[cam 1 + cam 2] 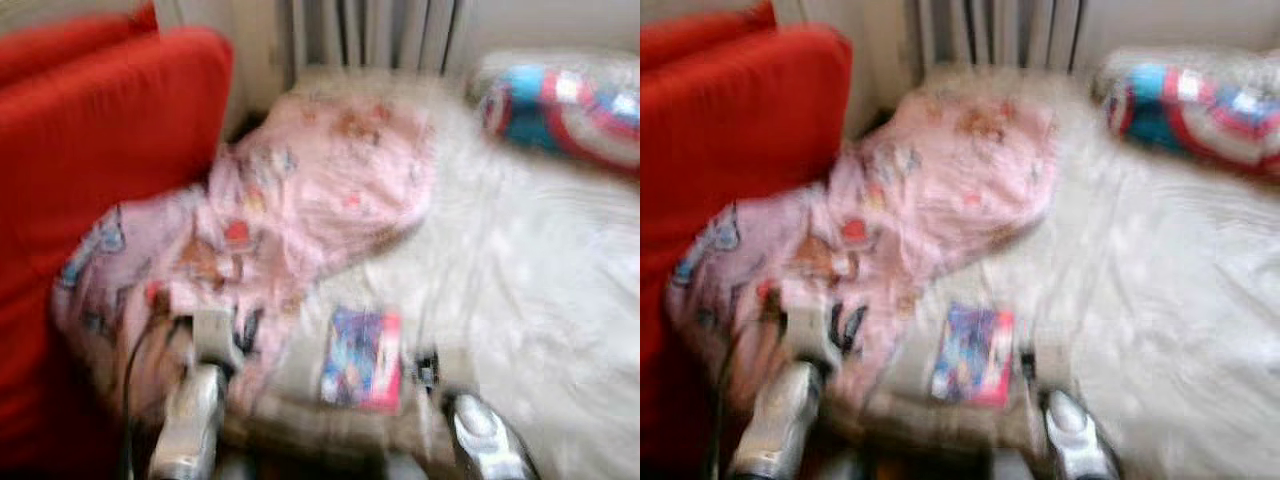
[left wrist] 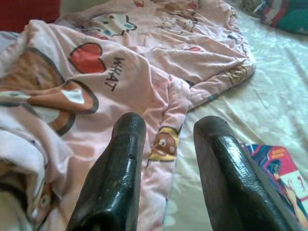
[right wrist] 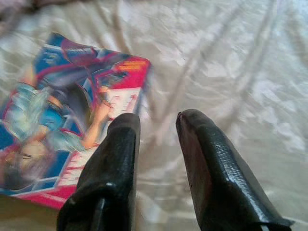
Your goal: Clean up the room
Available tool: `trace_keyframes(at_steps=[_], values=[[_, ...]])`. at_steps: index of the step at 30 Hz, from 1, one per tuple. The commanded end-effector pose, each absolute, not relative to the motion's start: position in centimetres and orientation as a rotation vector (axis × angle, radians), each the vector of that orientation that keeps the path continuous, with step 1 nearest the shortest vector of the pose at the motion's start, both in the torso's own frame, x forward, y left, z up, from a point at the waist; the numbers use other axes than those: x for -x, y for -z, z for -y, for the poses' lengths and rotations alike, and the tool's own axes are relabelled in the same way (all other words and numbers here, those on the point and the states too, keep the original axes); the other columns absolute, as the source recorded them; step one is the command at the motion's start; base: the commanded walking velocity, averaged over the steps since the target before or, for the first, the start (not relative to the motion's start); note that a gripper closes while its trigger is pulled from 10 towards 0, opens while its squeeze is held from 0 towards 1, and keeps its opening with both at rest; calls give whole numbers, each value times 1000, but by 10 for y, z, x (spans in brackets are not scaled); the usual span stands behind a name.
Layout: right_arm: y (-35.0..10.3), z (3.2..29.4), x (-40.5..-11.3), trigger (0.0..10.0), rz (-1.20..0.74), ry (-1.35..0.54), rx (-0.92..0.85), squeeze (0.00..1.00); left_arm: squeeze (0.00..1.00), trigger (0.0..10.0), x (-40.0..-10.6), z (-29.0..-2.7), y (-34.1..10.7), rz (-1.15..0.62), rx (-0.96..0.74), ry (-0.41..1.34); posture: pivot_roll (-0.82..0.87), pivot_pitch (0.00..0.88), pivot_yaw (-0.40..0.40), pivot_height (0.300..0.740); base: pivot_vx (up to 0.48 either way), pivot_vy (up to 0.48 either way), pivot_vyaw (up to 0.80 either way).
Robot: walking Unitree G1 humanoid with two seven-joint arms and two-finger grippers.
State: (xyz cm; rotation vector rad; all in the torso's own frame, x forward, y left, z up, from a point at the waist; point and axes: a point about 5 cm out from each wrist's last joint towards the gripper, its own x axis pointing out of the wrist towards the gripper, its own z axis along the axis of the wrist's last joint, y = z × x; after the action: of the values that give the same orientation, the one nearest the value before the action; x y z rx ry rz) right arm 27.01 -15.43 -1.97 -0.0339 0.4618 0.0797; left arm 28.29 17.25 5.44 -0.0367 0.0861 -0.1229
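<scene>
Bed: white sheet [image 1: 520, 260] rumpled; head views blurred.
Red cushion [image 1: 90, 180]: at 9 o'clock, against the bed's edge.
Pink blanket [image 1: 300, 200]: printed, bunched from 8 to 12 o'clock.
Left gripper [image 2: 166, 144]: fingers parted, empty, over the blanket's hem.
Comic book [image 1: 362, 358]: flat on the sheet, 6 o'clock.
Right gripper [image 3: 156, 120]: fingers apart, empty, just beside the book.
Patterned pillow [image 1: 570, 105]: 2 o'clock.

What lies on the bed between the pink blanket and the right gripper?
A colourful comic book lies flat on the white sheet, between the pink blanket and the right gripper; clearest in the eye views.
</scene>
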Motion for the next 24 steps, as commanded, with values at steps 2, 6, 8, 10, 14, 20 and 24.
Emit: trace_keyframes(at_steps=[2, 6, 8, 10, 14, 20, 24], values=[[18, 139, -274, 10000, -475, -105, -8, 0, 0, 10000, -279, -183, -53, -104, 27, 96, -70, 43, 25, 636, 0, 0, 0], [15, 135, -281, 10000, -501, -108, -24, 0, 0, 10000, -275, -184, -54, -103, 18, 114, -45, 55, 34, 636, 0, 0, 0], [11, 132, -286, 10000, -494, -114, -31, 0, 0, 10000, -272, -186, -55, -102, 14, 116, -40, 63, 37, 636, 0, 0, 0], [7, 130, -291, 10000, -491, -117, -40, 0, 0, 10000, -271, -187, -57, -103, 9, 119, -33, 74, 41, 636, 0, 0, 0], [2, 128, -297, 10000, -483, -113, -62, 1000, 0, 10000, -270, -185, -62, -95, 2, 130, -15, 110, 45, 636, 0, 0, 0], [3, 133, -298, 10000, -493, -63, -87, 1000, 0, 10000, -270, -183, -70, -78, 0, 141, 5, 148, 51, 636, 0, 0, 0], [5, 137, -296, 10000, -511, -12, -118, 1000, 0, 10000, -265, -184, -75, -77, -3, 137, 49, 199, 57, 636, 0, 0, 0]])
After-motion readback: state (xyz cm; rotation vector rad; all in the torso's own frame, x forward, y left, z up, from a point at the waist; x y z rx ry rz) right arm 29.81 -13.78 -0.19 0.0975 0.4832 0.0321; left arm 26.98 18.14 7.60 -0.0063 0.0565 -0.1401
